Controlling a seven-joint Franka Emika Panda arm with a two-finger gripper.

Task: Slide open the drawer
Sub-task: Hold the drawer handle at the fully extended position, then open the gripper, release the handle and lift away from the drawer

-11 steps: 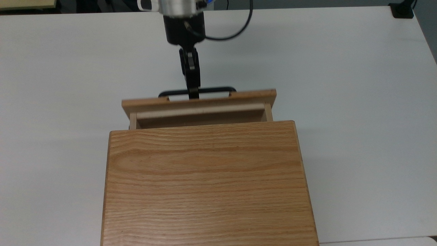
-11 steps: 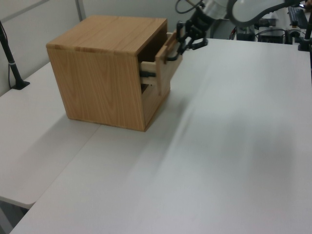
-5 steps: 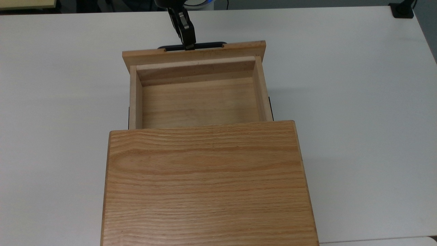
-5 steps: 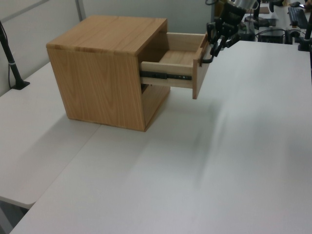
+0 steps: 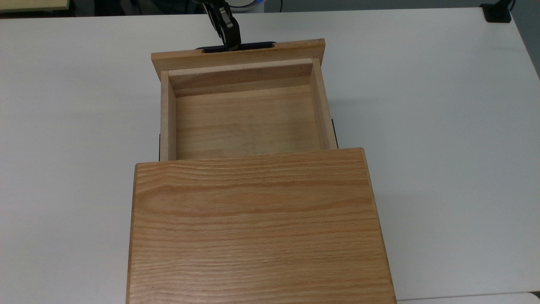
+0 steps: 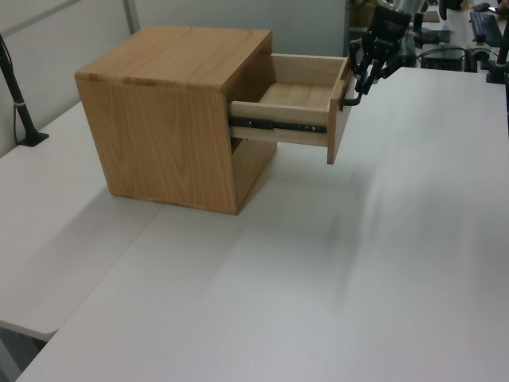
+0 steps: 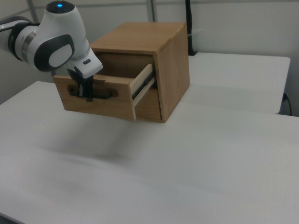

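Since a second ago the drawer has travelled from barely ajar to well out of the cabinet; over the last half second it has gained only a little more.

Position: the drawer projects from the upper opening of the cabinet, front panel far from the cabinet face, floor and pale inner walls exposed in the top view. In the left view the black slide rail along its side is uncovered for most of its length. The drawer holds nothing. The cabinet stands on the white table.

Grip: my gripper is at the middle of the black bar handle, fingers drawn narrow around the bar, one on each side, as the right view shows. The top view puts me at the handle just beyond the front panel.

Status: I judge the opening essentially complete. What is left, in my assessment, is at most a short remaining length of travel, then release of the handle and withdrawal.
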